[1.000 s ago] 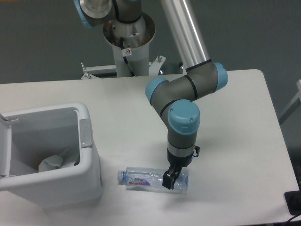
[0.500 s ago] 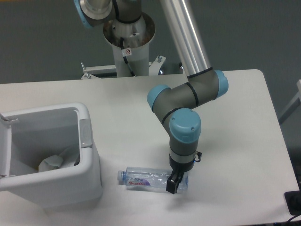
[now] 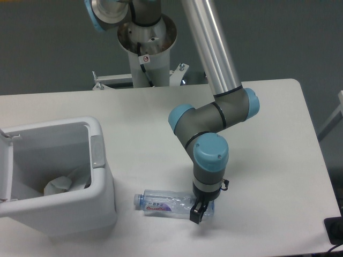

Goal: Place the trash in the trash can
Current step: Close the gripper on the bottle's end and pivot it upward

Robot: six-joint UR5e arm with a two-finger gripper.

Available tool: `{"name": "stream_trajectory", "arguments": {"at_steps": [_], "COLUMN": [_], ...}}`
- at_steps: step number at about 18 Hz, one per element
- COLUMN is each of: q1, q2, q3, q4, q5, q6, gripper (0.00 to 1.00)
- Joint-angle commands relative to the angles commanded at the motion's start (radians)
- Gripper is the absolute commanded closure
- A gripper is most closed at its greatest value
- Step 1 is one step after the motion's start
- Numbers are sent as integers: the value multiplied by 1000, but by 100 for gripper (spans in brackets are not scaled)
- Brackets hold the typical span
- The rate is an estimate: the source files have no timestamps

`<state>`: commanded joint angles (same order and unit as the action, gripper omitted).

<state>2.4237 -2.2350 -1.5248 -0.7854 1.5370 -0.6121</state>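
At the near edge of the bench (image 3: 268, 107): crushed bottle (image 3: 169, 204) lying on its side, pale cap toward the bin. Gripper (image 3: 197, 212) down over the bottle's base end, jaws straddling it; whether clamped or merely around, cannot tell. Likely step: grasping the second piece of trash. Next: firm closure on the thin crushed plastic, a lift, then a carry leftward over the rim. Farther left, trash can (image 3: 102, 176) with lid swung open, crumpled tissue (image 3: 58, 186) already inside.
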Motion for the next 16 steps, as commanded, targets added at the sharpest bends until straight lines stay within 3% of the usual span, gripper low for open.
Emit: {"name": "stream_trajectory", "arguments": {"at_steps": [13,16], "q1": [-20,-37], "q2": [8,9], "q3": [-6,-2], "q4": [0,0], "q5": [32,64], "q6": [15,41], "gripper": [33,42]}}
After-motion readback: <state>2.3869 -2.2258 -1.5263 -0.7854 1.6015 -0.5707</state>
